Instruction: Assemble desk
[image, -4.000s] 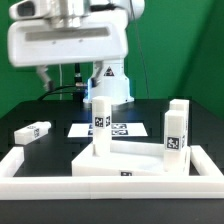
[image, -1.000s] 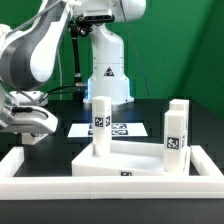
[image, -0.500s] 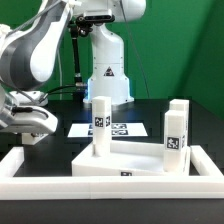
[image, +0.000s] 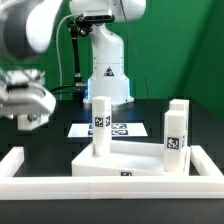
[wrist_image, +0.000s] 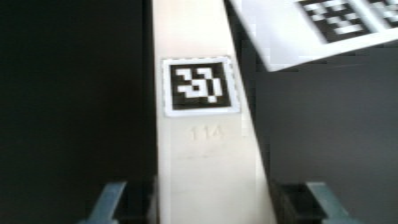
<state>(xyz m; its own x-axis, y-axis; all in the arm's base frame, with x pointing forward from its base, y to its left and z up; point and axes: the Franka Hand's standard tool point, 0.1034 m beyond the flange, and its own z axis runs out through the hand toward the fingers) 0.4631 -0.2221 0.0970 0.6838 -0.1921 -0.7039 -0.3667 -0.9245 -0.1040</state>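
My gripper (image: 32, 118) hangs blurred at the exterior view's left, raised off the table. In the wrist view the gripper (wrist_image: 217, 205) straddles a long white desk leg (wrist_image: 205, 140) with a square tag. A blue-grey finger (wrist_image: 116, 200) stands on each side, with a thin dark strip between it and the leg. No leg lies on the table under the hand, so the jaws are shut on it. The white desk panel (image: 125, 160) lies in the middle. Three legs stand upright on it, one at the left (image: 100, 125) and two at the right (image: 175, 130).
The marker board (image: 120, 130) lies behind the panel and also shows in the wrist view (wrist_image: 329, 30). A low white border rail (image: 110, 186) runs along the front and up both sides. The robot base (image: 108, 70) stands at the back.
The arm swung from the middle to the exterior view's left, came down on the lying leg and paused. It has now risen, and the leg is gone from the table.
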